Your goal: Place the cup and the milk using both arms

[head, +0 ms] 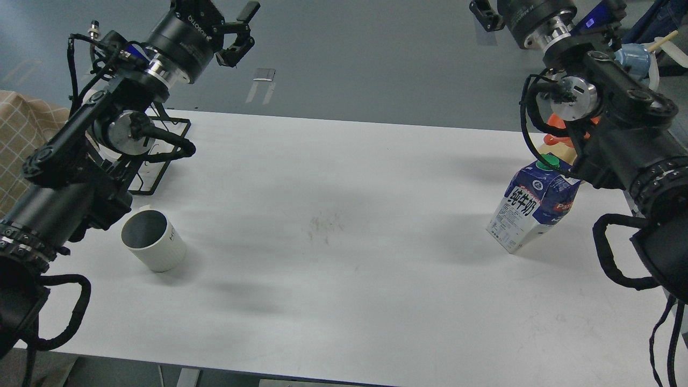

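Note:
A white cup point(153, 247) stands upright on the white table point(344, 258) at the front left, open end up and empty. A blue and white milk carton point(535, 207) with a green cap stands at the right side. My left gripper point(228, 27) is raised high above the table's far left edge, well away from the cup, open and empty. My right gripper point(484, 11) is at the top edge of the view, mostly cut off, far above and behind the carton. Its fingers do not show clearly.
A black wire rack point(161, 156) sits at the far left of the table behind the cup. An orange object point(556, 138) stands just behind the carton. A checked cloth point(21, 134) lies off the left edge.

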Robot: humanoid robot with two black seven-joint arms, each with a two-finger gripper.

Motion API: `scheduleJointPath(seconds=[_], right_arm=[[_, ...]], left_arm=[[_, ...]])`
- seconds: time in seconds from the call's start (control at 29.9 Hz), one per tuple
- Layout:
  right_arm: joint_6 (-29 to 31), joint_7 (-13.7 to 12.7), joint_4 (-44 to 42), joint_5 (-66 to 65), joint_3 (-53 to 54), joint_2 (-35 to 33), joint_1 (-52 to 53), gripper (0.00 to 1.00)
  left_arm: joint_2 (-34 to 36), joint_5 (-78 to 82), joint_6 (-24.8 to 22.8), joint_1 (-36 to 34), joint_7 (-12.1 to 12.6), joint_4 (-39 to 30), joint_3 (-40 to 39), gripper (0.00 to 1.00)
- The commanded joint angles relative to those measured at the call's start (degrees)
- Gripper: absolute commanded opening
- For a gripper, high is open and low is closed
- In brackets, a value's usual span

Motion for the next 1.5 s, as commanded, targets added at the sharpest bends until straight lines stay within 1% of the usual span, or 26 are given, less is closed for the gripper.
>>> scheduleJointPath(seconds=[0.0, 0.2, 0.33, 0.5, 0.57, 0.67, 1.2, 1.47], right_arm=[[0.00, 0.00, -0.42, -0.06, 0.05, 0.29, 0.25, 1.00], [0.00, 0.00, -0.42, -0.06, -0.03, 0.29, 0.60, 1.00], [0.00, 0.00, -0.42, -0.06, -0.03, 0.38, 0.51, 1.00], [0.00, 0.00, -0.42, -0.06, -0.03, 0.38, 0.07, 1.00], [0.00, 0.00, -0.42, -0.06, -0.03, 0.38, -0.19, 1.00], [0.00, 0.00, -0.42, -0.06, -0.03, 0.47, -0.19, 1.00], [0.00, 0.00, -0.42, 0.03, 0.05, 0.38, 0.07, 1.00], [0.00, 0.00, -0.42, 0.03, -0.03, 0.47, -0.10, 1.00]], left_arm=[[-0.03, 0.35, 0.14, 0.15, -0.11, 0.00, 0.20, 1.00], [0.23, 0.44, 0.84, -0.02, 0.76, -0.09, 0.63, 1.00], [0.14, 0.52, 1.37, -0.02, 0.32, -0.09, 0.72, 0.99], [-0.03, 0.44, 4.00, 0.06, 0.32, -0.44, 0.46, 0.99], [0.58, 0.09, 2.69, 0.15, 0.33, -0.53, 0.20, 0.99], [0.49, 0.08, 2.16, 0.15, 0.41, -0.53, 0.02, 0.99], [0.41, 0.79, 1.99, 0.68, 1.47, -0.70, 1.07, 1.00], [0.49, 2.37, 1.90, 1.73, 1.38, -0.79, 1.87, 0.99]])
